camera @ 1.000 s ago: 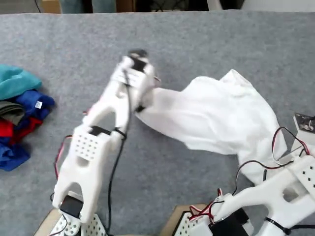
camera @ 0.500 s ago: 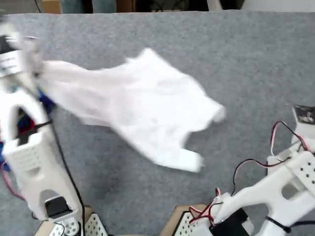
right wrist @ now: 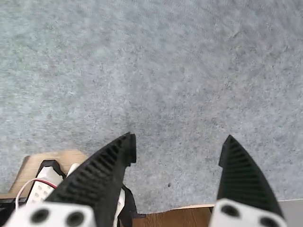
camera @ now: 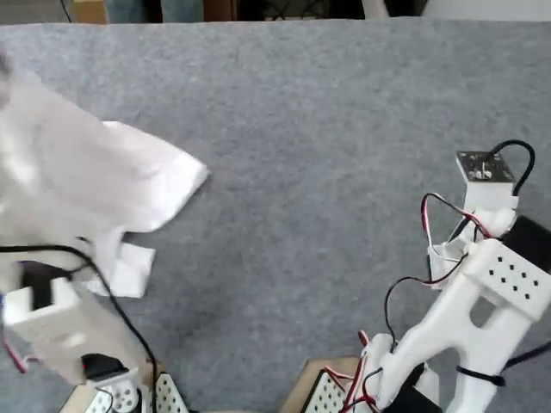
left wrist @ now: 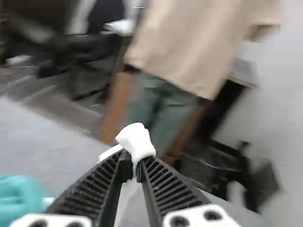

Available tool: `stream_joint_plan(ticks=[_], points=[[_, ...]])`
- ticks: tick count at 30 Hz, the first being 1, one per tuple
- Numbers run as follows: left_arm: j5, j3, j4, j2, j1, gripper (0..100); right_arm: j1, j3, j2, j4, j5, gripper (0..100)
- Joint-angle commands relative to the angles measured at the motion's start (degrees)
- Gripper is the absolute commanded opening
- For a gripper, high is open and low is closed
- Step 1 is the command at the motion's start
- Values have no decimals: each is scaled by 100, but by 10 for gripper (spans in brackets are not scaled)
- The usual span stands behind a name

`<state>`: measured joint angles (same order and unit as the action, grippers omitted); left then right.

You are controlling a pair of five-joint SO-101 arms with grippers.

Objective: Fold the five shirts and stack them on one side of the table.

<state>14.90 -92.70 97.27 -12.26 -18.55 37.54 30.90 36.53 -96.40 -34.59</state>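
White shirt (camera: 95,189), limp and light, best held by an edge: left hand (left wrist: 134,163) pinches it, right hand (right wrist: 180,142) gapes empty.

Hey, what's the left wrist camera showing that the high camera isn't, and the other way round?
Left wrist view: the left gripper shut on a pinch of the white shirt, plus a teal cloth. High view: the shirt hanging, partly out of frame, at the left of the grey table, and the right arm at its right. Both: the white shirt and the grey table.
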Motion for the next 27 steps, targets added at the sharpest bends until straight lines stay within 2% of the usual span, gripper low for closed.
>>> stream_joint_plan(ticks=[1, 6, 13, 16, 18, 22, 24, 27], points=[[-26, -40, 343, 149, 1956, 29, -79, -259, -13, 0, 53, 286], [-26, 1895, 334, -334, 3899, 29, -62, -268, -13, 0, 18, 286], [-44, 4593, -53, -1820, 5367, 29, 571, -251, -22, 290, 9, 286], [-79, 5191, -484, -2418, 5815, 30, 897, -251, -22, 501, 0, 286], [-70, 5165, -466, -2725, 5974, 55, 985, -251, -22, 563, -44, 286], [-26, 4857, -202, -2884, 5938, 229, 976, -233, -48, 571, -316, 287], [-26, 4400, 79, -2778, 5622, 274, 976, -242, -48, 571, -352, 289], [-79, 3758, 378, -2549, 4875, 263, 958, -259, -48, 580, -360, 289]])
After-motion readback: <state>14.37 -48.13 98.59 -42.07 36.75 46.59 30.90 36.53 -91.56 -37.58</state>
